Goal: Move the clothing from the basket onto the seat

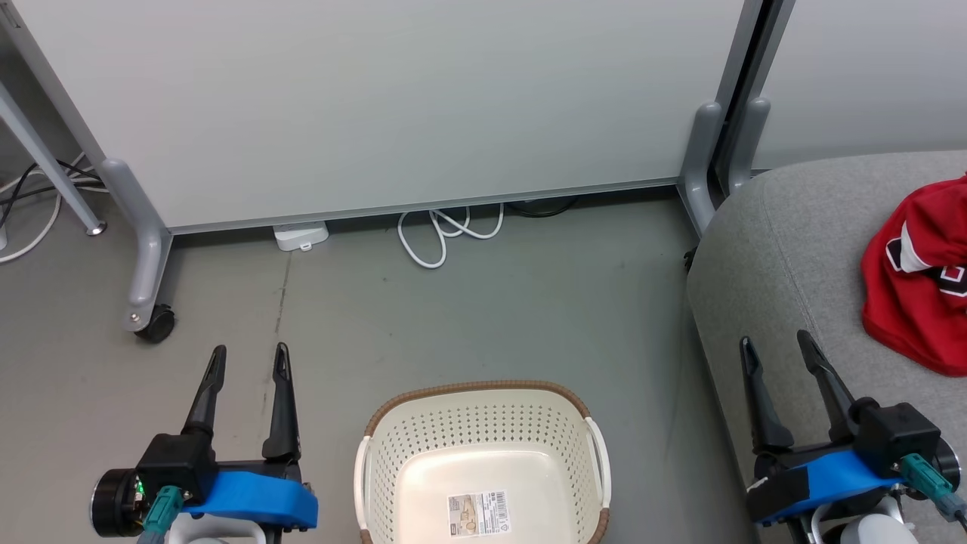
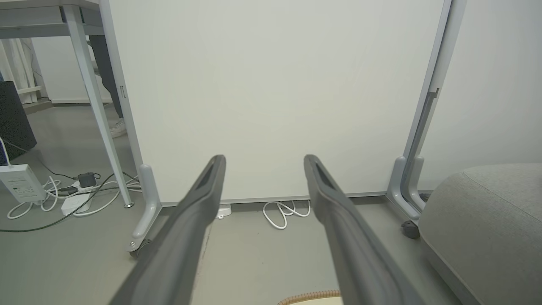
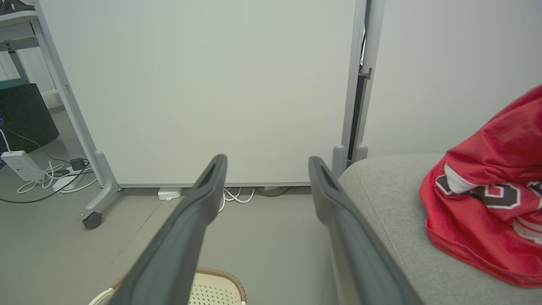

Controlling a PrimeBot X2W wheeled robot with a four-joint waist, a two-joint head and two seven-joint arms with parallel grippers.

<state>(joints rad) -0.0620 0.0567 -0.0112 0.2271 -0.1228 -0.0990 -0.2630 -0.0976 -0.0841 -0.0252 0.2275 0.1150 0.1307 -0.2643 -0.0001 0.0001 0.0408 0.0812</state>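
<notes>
Looking down, head view: the basket [image 1: 483,423] stands on the grey floor, near the seat's left edge but apart from it; a paper label [image 1: 478,514] lies on its bare inner bottom.
Clothing [image 1: 918,279]: one red heap with black-and-white lettering, lying on the seat [image 1: 786,249], well apart from the basket.
Left gripper [image 1: 249,359]: fingers spread wide, holding nothing, over the floor left of the basket.
Right gripper [image 1: 774,340]: fingers spread wide, holding nothing, over the seat's left edge, near the clothing but not touching it.
Background: a pale partition panel [image 1: 378,106], with a looped white cable [image 1: 446,234] on the floor at its foot.
Left wrist view: both dark fingers are apart with floor and panel between them; the brown woven rim of the basket [image 2: 309,296] is below and the seat [image 2: 487,220] at right.
Right wrist view: fingers are apart and hold nothing; the clothing [image 3: 487,203] is heaped on the seat [image 3: 389,199] right of them, and a corner of the basket [image 3: 211,288] is below.
</notes>
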